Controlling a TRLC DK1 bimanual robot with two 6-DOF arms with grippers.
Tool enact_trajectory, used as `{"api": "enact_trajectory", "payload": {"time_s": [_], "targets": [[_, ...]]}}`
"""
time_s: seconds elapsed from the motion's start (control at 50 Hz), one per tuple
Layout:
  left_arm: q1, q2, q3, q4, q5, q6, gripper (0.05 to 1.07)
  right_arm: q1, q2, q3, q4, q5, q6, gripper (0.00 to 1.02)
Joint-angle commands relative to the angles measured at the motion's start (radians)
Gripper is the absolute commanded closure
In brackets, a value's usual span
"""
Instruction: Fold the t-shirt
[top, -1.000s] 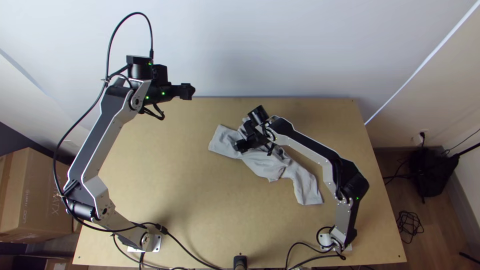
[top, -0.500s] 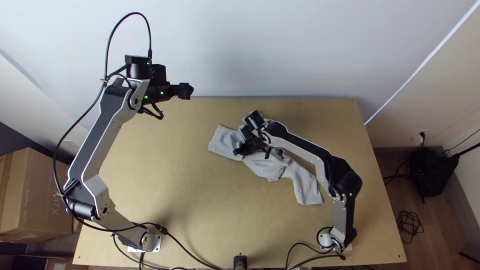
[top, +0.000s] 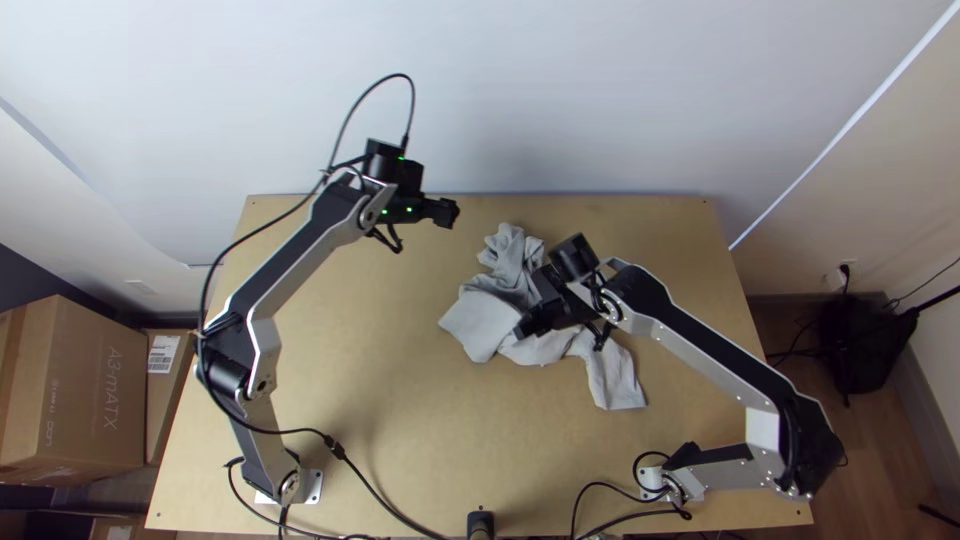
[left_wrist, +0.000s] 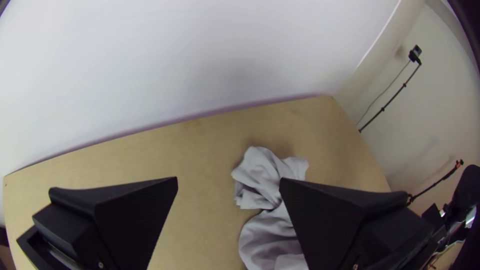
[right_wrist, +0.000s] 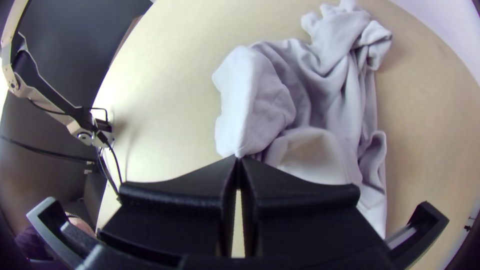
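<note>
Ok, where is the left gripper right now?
In the top view, the left gripper hangs open by the far edge of the table, left of the bunched t-shirt.

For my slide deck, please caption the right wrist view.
Right gripper pinching a bunched grey t-shirt over a wooden table.

Bright light casts soft shadows; the wrist views' corners are dark.

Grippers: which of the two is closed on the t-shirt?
The right gripper: its fingertips meet on a fold of the t-shirt, while the left gripper is open and holds nothing.
</note>
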Motion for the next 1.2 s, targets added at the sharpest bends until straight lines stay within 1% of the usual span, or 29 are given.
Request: {"api": "enact_trajectory", "payload": {"time_s": [0.0,0.08,0.46,0.66,0.8,0.92,1.0,1.18], "targets": [[-0.041,0.061,0.064,0.018,0.010,-0.013,0.10,0.000,-0.093,-0.044,-0.061,-0.009,-0.035,1.00],[-0.061,0.104,0.094,0.018,0.010,-0.025,0.10,0.000,-0.144,-0.058,-0.120,-0.009,-0.043,1.00],[-0.129,0.294,0.235,0.015,0.037,-0.051,0.10,-0.003,-0.325,-0.082,-0.293,-0.010,-0.035,1.00],[-0.158,0.392,0.350,0.015,0.037,-0.065,0.10,-0.001,-0.374,-0.081,-0.420,-0.049,-0.038,1.00],[-0.182,0.435,0.360,0.063,0.033,-0.065,0.10,-0.001,-0.408,-0.111,-0.463,-0.063,-0.048,1.00],[-0.201,0.468,0.360,0.101,0.016,-0.065,0.10,-0.001,-0.432,-0.122,-0.497,-0.086,-0.058,1.00],[-0.211,0.491,0.360,0.140,-0.029,-0.060,0.10,0.000,-0.449,-0.128,-0.498,-0.101,-0.055,1.00],[-0.218,0.532,0.377,0.198,-0.110,-0.057,0.11,0.005,-0.472,-0.136,-0.498,-0.102,-0.041,1.00]]}}
